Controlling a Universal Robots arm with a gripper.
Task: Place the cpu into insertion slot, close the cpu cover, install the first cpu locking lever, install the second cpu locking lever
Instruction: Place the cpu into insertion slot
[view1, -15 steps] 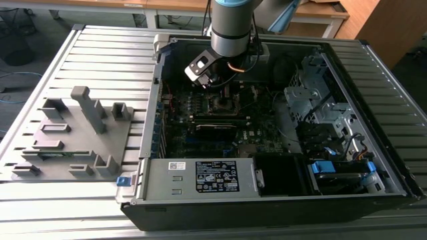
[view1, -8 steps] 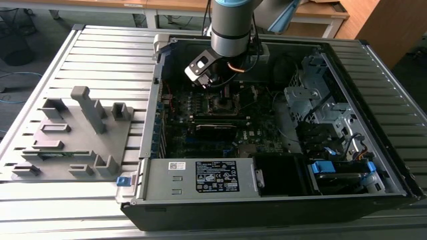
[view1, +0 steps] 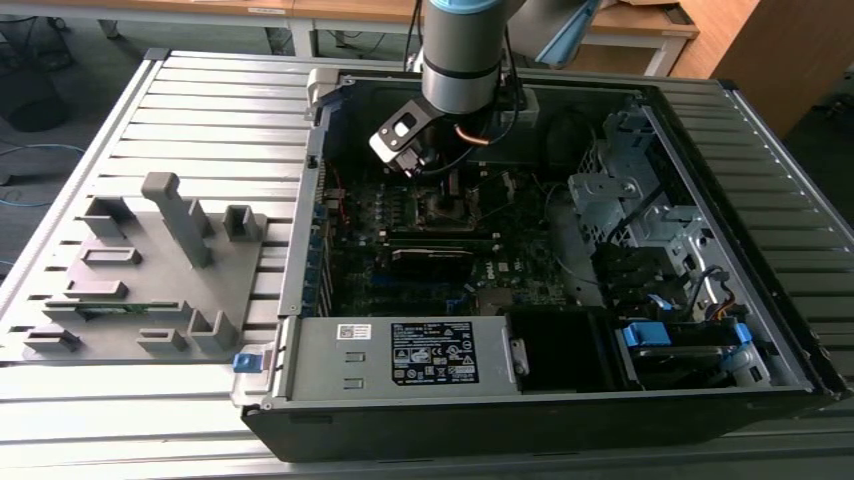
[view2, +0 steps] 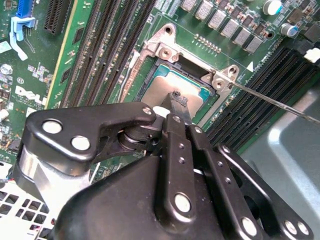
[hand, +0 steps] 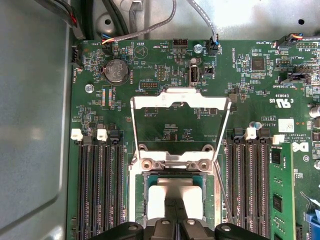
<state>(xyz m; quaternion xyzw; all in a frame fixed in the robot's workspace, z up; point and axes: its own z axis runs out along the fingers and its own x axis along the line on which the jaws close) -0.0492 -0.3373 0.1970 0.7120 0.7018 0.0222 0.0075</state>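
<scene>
The cpu (hand: 175, 192) lies flat in the insertion slot (hand: 172, 163), its grey metal top showing in both wrist views (view2: 162, 87). My gripper (view2: 178, 100) is shut, its narrow tip resting on the cpu's top near the middle. The cpu cover (hand: 180, 98) stands swung open beyond the socket, the board showing through its cut-out. A thin wire locking lever (view2: 270, 100) sticks out free from the socket's corner, and one runs beside the socket (hand: 223, 195). In the exterior view the gripper (view1: 434, 178) hangs over the socket (view1: 445, 208) inside the case.
Black memory slots (hand: 100, 190) (hand: 250, 185) flank the socket closely on both sides. The open computer case (view1: 747, 250) has a power supply box (view1: 427, 352) at its near edge and drive cages on the exterior view's right. A grey fixture (view1: 147, 270) lies outside on the slatted table.
</scene>
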